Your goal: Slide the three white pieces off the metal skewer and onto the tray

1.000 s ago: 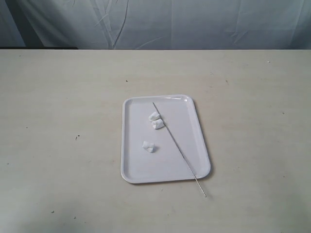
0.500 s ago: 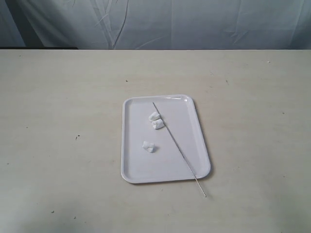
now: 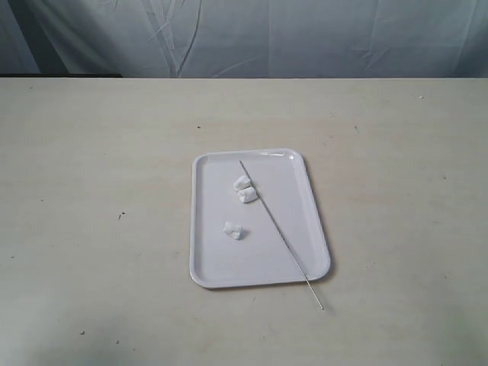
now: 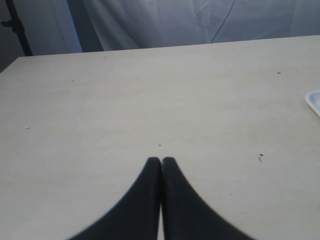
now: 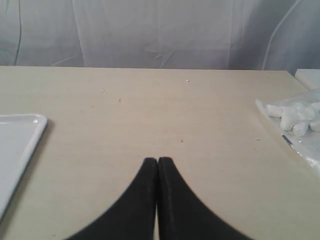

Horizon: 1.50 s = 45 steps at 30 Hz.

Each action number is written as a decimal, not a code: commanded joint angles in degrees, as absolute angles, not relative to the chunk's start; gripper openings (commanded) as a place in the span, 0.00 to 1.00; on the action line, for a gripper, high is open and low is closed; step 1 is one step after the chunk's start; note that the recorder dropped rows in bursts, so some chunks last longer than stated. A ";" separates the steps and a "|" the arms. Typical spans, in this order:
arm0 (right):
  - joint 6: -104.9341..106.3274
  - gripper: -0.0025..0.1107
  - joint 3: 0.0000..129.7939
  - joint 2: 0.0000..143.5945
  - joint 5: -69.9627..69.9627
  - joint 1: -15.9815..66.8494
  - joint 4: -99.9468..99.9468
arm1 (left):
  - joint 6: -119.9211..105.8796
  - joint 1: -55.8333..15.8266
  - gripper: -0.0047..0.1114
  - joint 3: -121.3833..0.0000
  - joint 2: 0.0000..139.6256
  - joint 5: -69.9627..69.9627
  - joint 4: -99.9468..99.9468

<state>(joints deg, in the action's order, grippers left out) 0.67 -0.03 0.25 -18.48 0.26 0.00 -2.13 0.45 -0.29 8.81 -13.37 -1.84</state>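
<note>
The white tray [image 3: 221,267] lies in the middle of the table in the exterior view. The thin metal skewer [image 3: 280,233] rests slantwise across it, one end past the tray's near right corner. Two white pieces [image 3: 244,189] lie side by side touching the skewer near its far end; whether they are threaded on it I cannot tell. The third white piece [image 3: 233,229] lies loose on the tray, left of the skewer. Neither gripper shows in the exterior view. My left gripper [image 4: 161,160] is shut over bare table. My right gripper [image 5: 158,160] is shut too, holding nothing.
A tray corner [image 4: 314,101] shows at the edge of the left wrist view and a tray corner [image 5: 17,137] in the right wrist view. A clear bag of spare white pieces [image 5: 296,119] lies on the table. A grey cloth backdrop [image 3: 244,38] hangs behind.
</note>
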 commanded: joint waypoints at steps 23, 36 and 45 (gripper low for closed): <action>1.39 0.02 0.00 0.00 -17.32 -2.25 -1.43 | -2.18 0.47 0.04 0.00 8.32 -13.33 -2.17; 1.50 0.02 0.00 0.00 -18.67 -2.25 -1.18 | -2.18 0.47 0.04 0.00 8.32 -13.33 -2.17; 1.50 0.02 0.00 0.00 -18.67 -2.25 -1.18 | -2.18 0.47 0.04 0.00 8.32 -13.33 -2.17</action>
